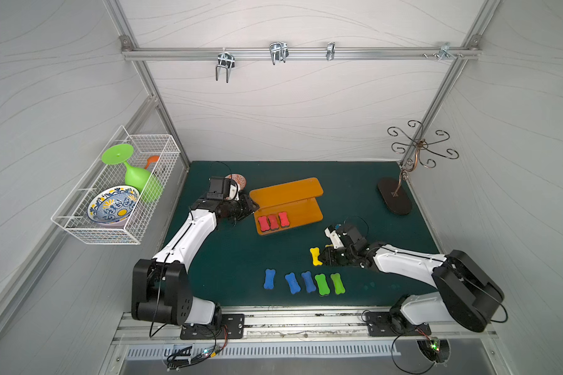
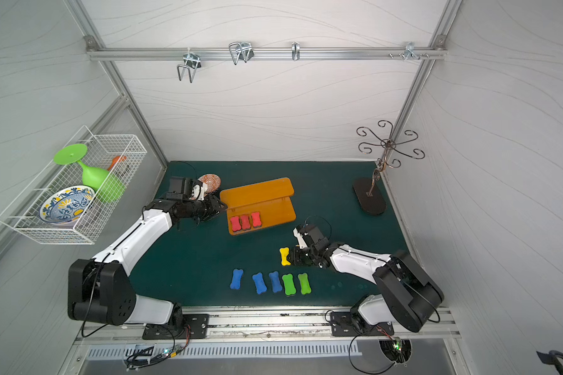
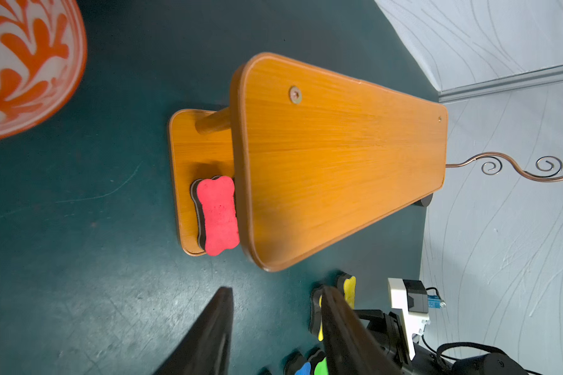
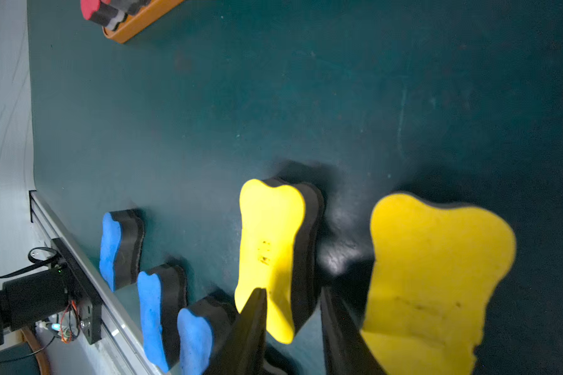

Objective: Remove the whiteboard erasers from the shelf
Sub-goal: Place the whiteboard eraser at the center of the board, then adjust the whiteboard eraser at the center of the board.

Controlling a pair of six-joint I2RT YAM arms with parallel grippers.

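On the lower board of the shelf [image 1: 286, 191], in both top views, three red erasers [image 1: 273, 222] are sitting side by side at its left end. Three blue erasers [image 1: 292, 283], two green erasers [image 1: 321, 284] and two yellow erasers [image 1: 315, 256] are already lying on the tabletop [image 1: 355, 201]. I am holding my left end effector [image 1: 253, 207] just off the shelf's left end.

In the left wrist view its jaws are standing apart and empty, facing the nearest red eraser [image 3: 216, 216], which is half tucked under the upper board.

In the right wrist view my right end effector [image 4: 293, 292] is straddling one yellow eraser's near end, jaws parted and not visibly squeezing. These foam blocks are looking light, soft and grippy. I am judging the narrow waist, pinched across, to be the best hold.
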